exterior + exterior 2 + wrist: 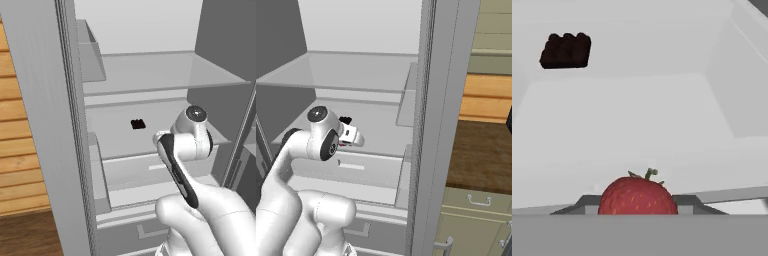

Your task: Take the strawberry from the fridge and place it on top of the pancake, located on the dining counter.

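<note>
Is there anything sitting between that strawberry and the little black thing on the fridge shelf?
No. In the hand view, only bare grey shelf stretches between the strawberry and the small flat black object; nothing lies on it.

Flat, even rendered light w/ no glare or blur; soft shading only under the pale grey inner fridge shelves [150, 75].

A small rounded red strawberry [638, 196], finely speckled and topped by a green stalk, sits at the bottom centre of the hand view. In the upper left lies a small flat black object [565, 50] (matte, with a bumpy top edge). The tall open fridge [150, 75] is light grey, its inner shelves paler grey. Orange-brown plank wall panelling [17, 145] fills the left edge of the left base view.
</note>
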### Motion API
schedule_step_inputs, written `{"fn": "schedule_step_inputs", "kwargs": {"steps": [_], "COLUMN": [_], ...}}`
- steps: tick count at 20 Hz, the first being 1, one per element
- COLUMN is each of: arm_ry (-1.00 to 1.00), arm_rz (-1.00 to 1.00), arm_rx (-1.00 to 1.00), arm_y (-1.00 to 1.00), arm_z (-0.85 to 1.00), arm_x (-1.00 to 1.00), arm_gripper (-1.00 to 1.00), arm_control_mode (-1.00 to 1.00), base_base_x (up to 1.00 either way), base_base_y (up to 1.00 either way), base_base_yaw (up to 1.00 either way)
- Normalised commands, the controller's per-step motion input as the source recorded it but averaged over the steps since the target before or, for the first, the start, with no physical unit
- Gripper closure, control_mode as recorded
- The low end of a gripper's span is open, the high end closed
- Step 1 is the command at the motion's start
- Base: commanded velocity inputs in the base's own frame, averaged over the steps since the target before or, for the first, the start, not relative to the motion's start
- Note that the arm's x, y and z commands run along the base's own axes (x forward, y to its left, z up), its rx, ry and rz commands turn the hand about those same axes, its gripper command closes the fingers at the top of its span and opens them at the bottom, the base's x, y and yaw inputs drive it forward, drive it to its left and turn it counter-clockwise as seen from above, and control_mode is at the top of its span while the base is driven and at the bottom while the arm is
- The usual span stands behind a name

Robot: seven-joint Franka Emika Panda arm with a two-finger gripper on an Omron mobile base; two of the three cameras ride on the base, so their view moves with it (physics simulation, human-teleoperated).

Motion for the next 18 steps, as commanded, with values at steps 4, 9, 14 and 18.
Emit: {"fn": "schedule_step_inputs", "kwargs": {"steps": [4,9,14,18], "arm_ry": [0.00,0.06,0.05,0.03], "arm_rz": [0.00,0.02,0.07,0.03], "arm_rx": [0.00,0.04,0.05,-0.03], "arm_y": [0.43,0.02,-0.06,0.00], "arm_z": [0.86,0.62,0.35,-0.24], "arm_x": [-1.00,-1.00,-0.87,-0.16], "arm_gripper": [1.00,1.00,1.00,1.00], "arm_control_mode": [-1.00,-1.00,-1.00,-1.00], "base_base_x": [0.00,0.00,0.00,0.00], "base_base_y": [0.00,0.00,0.00,0.00], "base_base_yaw": [0.00,0.00,0.00,0.00]}}
